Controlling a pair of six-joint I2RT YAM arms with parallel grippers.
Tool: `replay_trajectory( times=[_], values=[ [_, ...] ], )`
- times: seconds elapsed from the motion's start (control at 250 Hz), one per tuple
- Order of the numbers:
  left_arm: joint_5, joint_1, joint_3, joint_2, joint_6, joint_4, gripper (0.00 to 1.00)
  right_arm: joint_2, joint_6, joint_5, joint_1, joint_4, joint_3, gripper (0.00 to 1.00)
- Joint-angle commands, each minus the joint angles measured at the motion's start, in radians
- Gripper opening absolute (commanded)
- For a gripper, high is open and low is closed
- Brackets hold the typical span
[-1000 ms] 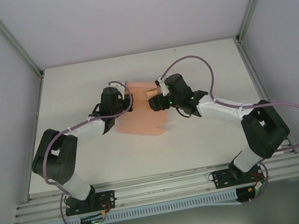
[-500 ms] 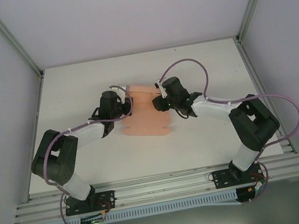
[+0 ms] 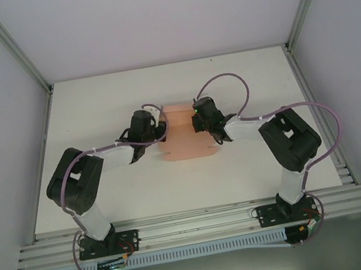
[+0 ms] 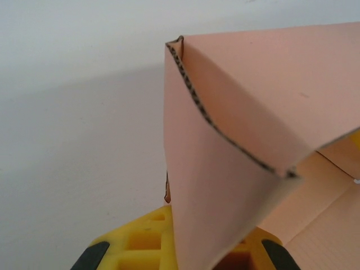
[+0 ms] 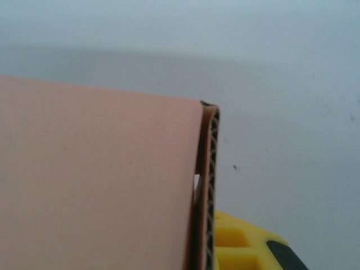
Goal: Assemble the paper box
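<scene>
The white surface [image 3: 93, 108] carries the paper box [image 3: 184, 138] at its centre, between the 2 arms. The box is salmon-pink corrugated cardboard, partly folded: its side panels stand raised and its base lies flat. The left pincer [image 3: 161, 130] is pinching the box's left panel, which rises from between its yellow fingers [image 4: 140, 247]. The right pincer [image 3: 197, 120] is pressed together on the box's right panel, whose doubled edge lies against one yellow finger.
</scene>
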Motion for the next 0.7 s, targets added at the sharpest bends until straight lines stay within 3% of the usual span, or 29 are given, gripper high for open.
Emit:
replay_trajectory(
  times=[0.0,0.148,0.34,0.452,0.695],
  values=[
    [-0.121,-0.022,0.069,0.017,-0.104,-0.137,0.0,0.036,0.099,0.251,-0.033,-0.153,0.053,0.04],
    [-0.402,-0.029,0.172,0.07,-0.407,-0.437,0.0,0.067,0.282,0.526,-0.012,-0.419,0.118,0.0],
    [-0.538,-0.032,0.276,0.123,-0.574,-0.642,0.0,0.11,0.52,0.72,-0.007,-0.709,0.202,0.0],
    [-0.564,-0.031,0.293,0.129,-0.571,-0.673,0.0,0.129,0.559,0.749,-0.013,-0.768,0.233,0.0],
    [-0.47,-0.034,0.266,0.129,-0.404,-0.557,0.0,0.13,0.518,0.731,-0.031,-0.719,0.24,0.0]
  ],
)
